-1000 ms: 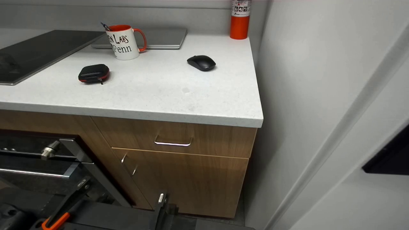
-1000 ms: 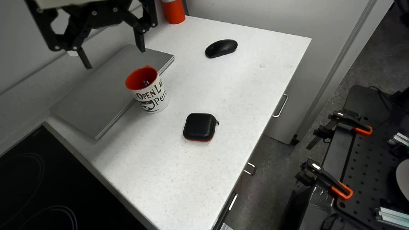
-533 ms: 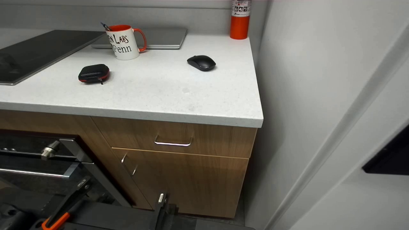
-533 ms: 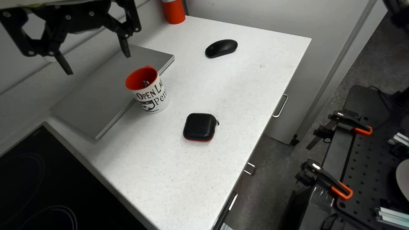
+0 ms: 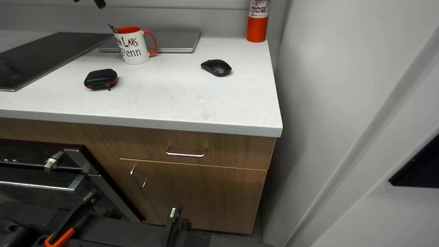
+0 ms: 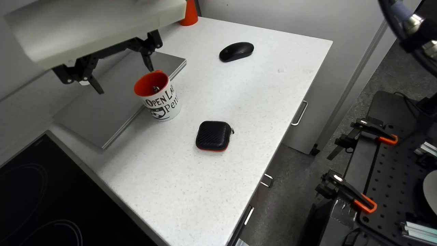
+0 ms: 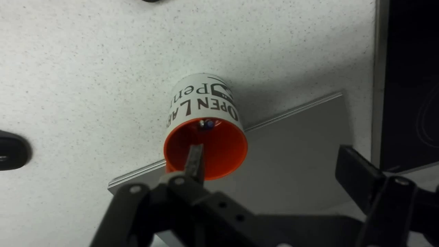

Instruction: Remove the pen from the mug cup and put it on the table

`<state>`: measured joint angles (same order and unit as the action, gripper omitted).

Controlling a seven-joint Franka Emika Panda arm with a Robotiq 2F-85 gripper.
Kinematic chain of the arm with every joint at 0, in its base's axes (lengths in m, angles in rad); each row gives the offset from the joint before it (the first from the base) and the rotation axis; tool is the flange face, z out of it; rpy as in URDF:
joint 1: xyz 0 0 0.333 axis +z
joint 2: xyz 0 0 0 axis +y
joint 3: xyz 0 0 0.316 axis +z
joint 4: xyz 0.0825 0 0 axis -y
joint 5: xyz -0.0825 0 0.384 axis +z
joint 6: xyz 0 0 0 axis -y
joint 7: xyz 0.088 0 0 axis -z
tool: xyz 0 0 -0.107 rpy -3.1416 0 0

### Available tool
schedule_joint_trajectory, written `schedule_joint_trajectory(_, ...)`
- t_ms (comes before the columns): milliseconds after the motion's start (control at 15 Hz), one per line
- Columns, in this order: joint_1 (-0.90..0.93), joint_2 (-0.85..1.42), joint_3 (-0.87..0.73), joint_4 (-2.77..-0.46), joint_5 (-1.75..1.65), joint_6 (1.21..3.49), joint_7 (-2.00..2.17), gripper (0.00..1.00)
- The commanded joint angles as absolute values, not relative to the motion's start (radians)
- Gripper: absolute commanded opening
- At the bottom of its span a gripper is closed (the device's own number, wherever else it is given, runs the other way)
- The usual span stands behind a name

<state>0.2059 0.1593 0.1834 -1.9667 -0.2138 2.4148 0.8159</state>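
Note:
The white mug with red inside (image 5: 133,49) stands upright on the white table (image 5: 171,96); it also shows in an exterior view (image 6: 164,104) and in the wrist view (image 7: 202,91). The dark pen (image 5: 113,28) leans inside the mug, its tip above the rim; its end shows in an exterior view (image 6: 156,89) and against the mug's inside in the wrist view (image 7: 208,124). My gripper (image 6: 125,80) is wide open and empty, above and beside the mug over the laptop. In the wrist view my gripper (image 7: 271,152) has one finger overlapping the mug opening, the other well to the right.
A closed grey laptop (image 6: 112,116) lies behind the mug. A black zip case (image 6: 213,135) and a black mouse (image 6: 236,51) lie on the table. A red canister (image 5: 257,29) stands at the back near the wall. A black cooktop (image 6: 41,191) adjoins the table.
My gripper first shifted left, then came back right and lower, with more of its white body showing. Finger parts now show at the top of an exterior view. Mug and pen have not moved.

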Motion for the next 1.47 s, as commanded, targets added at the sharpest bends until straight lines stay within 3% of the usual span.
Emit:
schedule_joint_trajectory(0, 0.253, 0.195, 0.149, -1.935, -0.303, 2.375, 0.903, 1.00)
schedule_joint_trajectory(933, 0.276, 0.249, 0.084, -1.958, -0.322, 2.387, 1.007, 0.99)
schedule_joint_trajectory(1000, 0.274, 0.240, 0.081, -1.964, -0.317, 2.393, 1.016, 0.74)
schedule_joint_trajectory(1133, 0.270, 0.216, 0.078, -1.981, -0.316, 2.403, 1.033, 0.71)
schedule_joint_trajectory(1400, 0.261, 0.183, 0.076, -1.995, -0.309, 2.397, 1.052, 0.41)
